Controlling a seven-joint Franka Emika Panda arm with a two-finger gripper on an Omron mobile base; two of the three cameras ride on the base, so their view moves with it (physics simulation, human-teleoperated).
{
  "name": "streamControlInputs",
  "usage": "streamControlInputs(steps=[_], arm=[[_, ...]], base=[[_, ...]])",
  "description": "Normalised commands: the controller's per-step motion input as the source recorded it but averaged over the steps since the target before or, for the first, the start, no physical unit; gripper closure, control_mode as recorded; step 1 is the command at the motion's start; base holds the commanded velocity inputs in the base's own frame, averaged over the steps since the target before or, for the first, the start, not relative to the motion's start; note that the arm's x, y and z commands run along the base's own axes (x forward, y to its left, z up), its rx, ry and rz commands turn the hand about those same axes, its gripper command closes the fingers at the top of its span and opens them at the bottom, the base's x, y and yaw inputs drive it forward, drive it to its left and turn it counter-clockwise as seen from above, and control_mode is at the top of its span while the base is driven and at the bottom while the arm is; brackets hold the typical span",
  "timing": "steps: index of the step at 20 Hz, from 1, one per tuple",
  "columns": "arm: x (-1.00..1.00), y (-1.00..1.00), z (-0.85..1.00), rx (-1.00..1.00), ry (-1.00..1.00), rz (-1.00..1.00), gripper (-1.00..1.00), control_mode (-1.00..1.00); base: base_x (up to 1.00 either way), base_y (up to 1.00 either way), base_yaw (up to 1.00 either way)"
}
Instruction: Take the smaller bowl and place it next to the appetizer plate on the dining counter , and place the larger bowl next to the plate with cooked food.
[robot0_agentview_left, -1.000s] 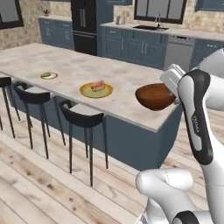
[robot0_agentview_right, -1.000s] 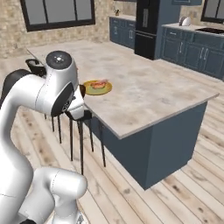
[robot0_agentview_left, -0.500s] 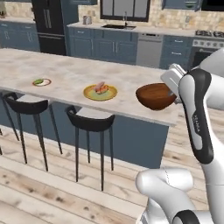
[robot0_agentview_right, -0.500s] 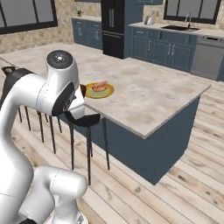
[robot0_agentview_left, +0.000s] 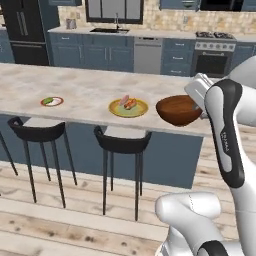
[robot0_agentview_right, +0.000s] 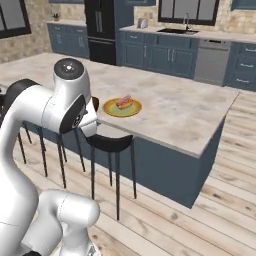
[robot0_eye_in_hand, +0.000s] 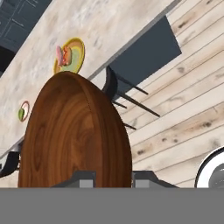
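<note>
My gripper (robot0_agentview_left: 199, 102) is shut on the rim of the smaller bowl (robot0_agentview_left: 179, 110), a glossy reddish-brown one held in the air; in the left base view it sits just right of the plate with cooked food (robot0_agentview_left: 128, 107). In the hand view the smaller bowl (robot0_eye_in_hand: 72, 135) stands on edge between the fingertips of the gripper (robot0_eye_in_hand: 113, 179). The appetizer plate (robot0_agentview_left: 52, 101) lies further left on the dining counter (robot0_agentview_left: 90, 87). Both also appear beyond the bowl: the yellow plate (robot0_eye_in_hand: 69, 56) and the red-rimmed plate (robot0_eye_in_hand: 22, 111). The larger bowl is out of view.
Two black stools (robot0_agentview_left: 38, 131) (robot0_agentview_left: 122, 142) stand under the counter's near edge. The counter's right end (robot0_agentview_right: 210, 135) drops to a dark blue base over the wooden floor (robot0_agentview_right: 215, 210). Blue cabinets, a sink and an oven (robot0_agentview_left: 212, 57) line the back wall.
The whole picture has shifted as the base drove: counter and plates now sit further right in the left base view. The bowl stays in the gripper, unchanged.
</note>
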Motion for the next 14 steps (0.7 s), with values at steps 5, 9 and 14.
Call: streamControlInputs(steps=[5, 9, 14], arm=[[0.00, 0.00, 0.00, 0.00, 0.00, 0.00, 1.00, 1.00], [0.00, 0.00, 0.00, 0.00, 0.00, 0.00, 1.00, 1.00], [0.00, 0.00, 0.00, 0.00, 0.00, 0.00, 1.00, 1.00]], base=[[0.00, 1.00, -0.29], [0.00, 1.00, -0.28], [0.53, 1.00, -0.31]])
